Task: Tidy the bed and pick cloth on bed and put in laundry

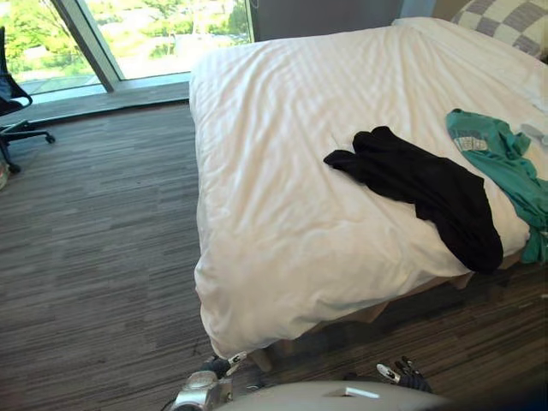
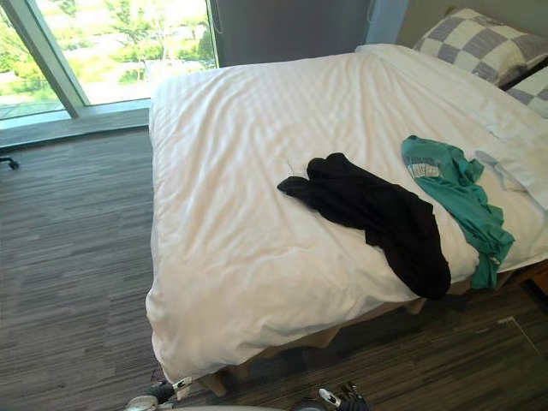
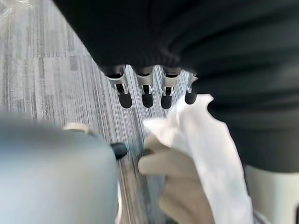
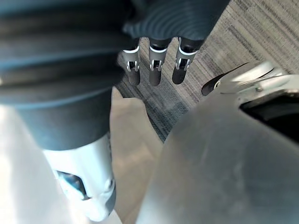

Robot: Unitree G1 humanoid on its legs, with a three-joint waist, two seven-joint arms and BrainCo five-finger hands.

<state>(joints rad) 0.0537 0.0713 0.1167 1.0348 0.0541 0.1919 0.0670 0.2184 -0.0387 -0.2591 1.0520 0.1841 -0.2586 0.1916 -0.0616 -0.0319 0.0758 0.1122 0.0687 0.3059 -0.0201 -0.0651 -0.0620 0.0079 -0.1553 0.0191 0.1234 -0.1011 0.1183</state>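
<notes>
Black cloth, green cloth on bed — left hand, right hand fingers straight, empty

green shirt: a pale printed patch near its upper end, lying on the bed; the marks are too small to make out
black garment: plain dark cloth; no letters to be read
checked pillow: grey and white squares; a pattern, not writing
readable text: none
</notes>
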